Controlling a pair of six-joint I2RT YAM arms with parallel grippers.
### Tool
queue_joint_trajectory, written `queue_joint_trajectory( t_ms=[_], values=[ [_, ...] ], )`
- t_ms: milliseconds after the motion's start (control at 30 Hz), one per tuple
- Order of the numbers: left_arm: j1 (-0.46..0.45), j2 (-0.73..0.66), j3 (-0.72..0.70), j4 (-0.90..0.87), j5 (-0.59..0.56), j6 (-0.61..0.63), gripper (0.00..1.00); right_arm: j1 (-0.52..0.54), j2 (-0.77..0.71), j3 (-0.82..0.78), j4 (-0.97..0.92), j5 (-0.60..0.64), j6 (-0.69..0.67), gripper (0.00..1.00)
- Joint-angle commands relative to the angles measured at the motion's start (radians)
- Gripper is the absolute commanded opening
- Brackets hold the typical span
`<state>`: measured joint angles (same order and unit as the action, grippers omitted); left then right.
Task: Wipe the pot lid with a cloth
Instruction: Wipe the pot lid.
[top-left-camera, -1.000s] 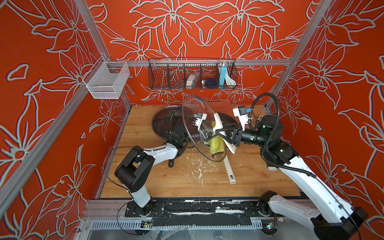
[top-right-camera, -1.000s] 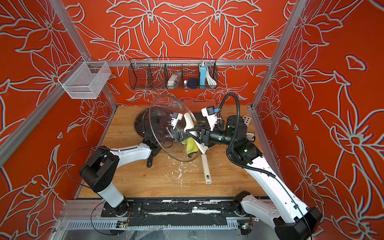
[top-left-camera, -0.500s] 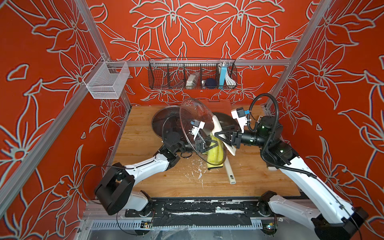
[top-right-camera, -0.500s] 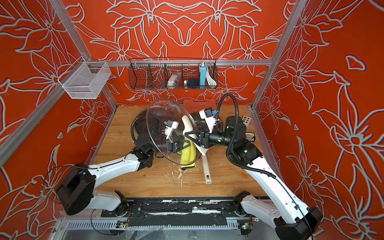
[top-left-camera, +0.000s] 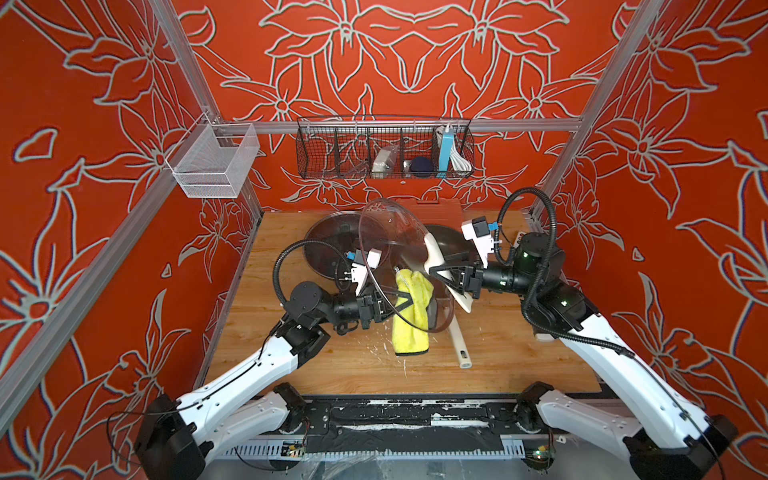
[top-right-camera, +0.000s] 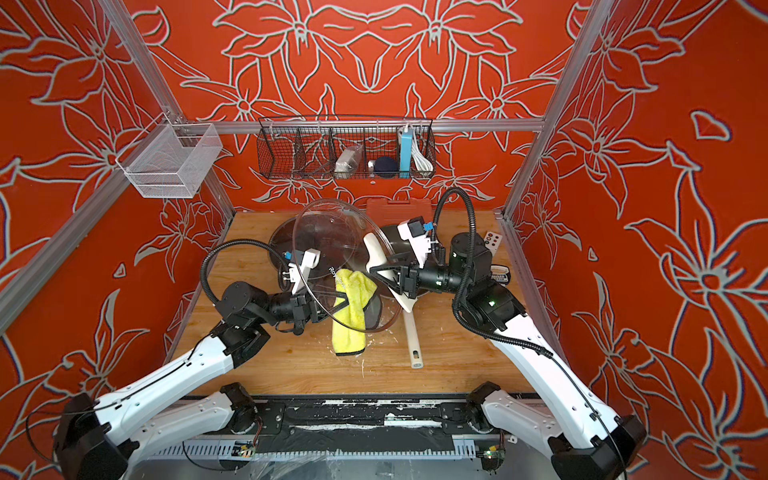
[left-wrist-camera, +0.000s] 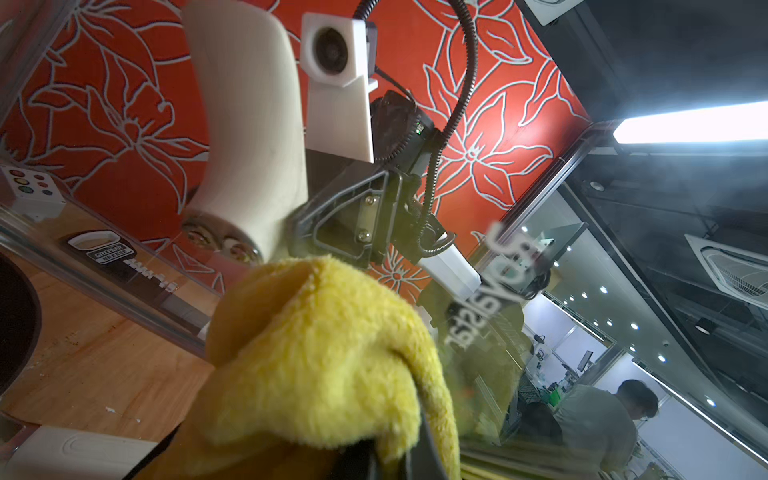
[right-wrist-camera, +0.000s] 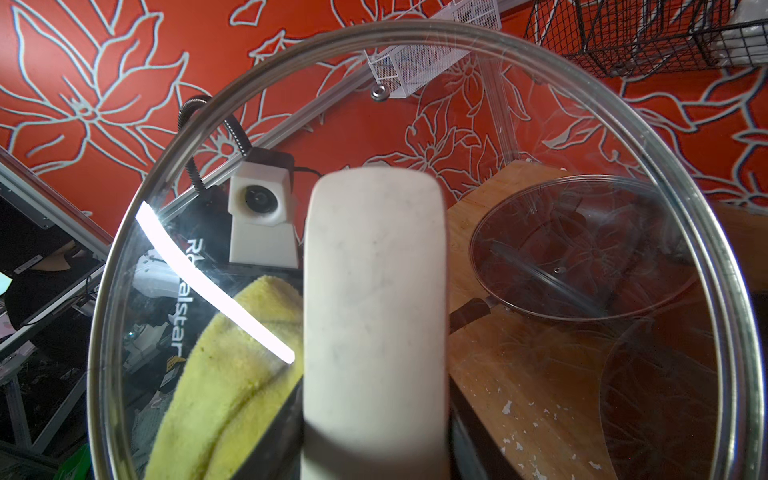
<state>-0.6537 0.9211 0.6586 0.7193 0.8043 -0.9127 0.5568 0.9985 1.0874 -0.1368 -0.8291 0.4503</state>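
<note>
Above the wooden surface (top-left-camera: 519, 365), the right claw (top-left-camera: 440, 274) is clamped on the cream handle (top-left-camera: 433, 253) of the glass pot lid (top-left-camera: 386, 232). It holds the lid on edge and tilted, clear of the boards, in much the same pose as a second ago. The change is on the other side. The left arm has drawn back, its elbow swinging outward, and the left claw (top-left-camera: 404, 302) is shut tight on a bunched fold of the yellow cloth (top-left-camera: 411, 332). It has dragged the fold from beside the middle of the handle down towards the lid's lower rim. The cloth now lies against the underside of the glass, the face away from the handle, and the right wrist view shows the cloth (right-wrist-camera: 216, 374) through the pane. Its free end hangs below the rim, and I cannot tell whether it brushes the boards. I judge this to be the end of one downward stroke. The lower part of the underside has probably been wiped, while the upper part, where faint hazy streaks show in the right wrist view, seems yet to be covered. Another pass would likely need the cloth carried back up the glass. Behind, a second glass lid (top-left-camera: 328, 245) and a dark pan (top-left-camera: 449, 239) rest on the surface, uninvolved.
</note>
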Motion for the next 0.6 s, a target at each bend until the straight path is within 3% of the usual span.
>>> queue_joint_trajectory(
  t_ms=[0,300,567],
  values=[
    [0.005,-0.067,0.009,-0.025,-0.031,0.031,0.0,0.007,-0.047,0.091,0.156,0.021,-0.061,0.0],
    [0.11,-0.19,0.012,-0.117,-0.053,0.02,0.0,0.006,-0.058,0.071,0.115,0.013,-0.088,0.0],
    [0.209,-0.173,0.057,-0.09,-0.029,-0.02,0.0,0.006,-0.064,0.045,0.091,-0.026,-0.106,0.0]
  ],
)
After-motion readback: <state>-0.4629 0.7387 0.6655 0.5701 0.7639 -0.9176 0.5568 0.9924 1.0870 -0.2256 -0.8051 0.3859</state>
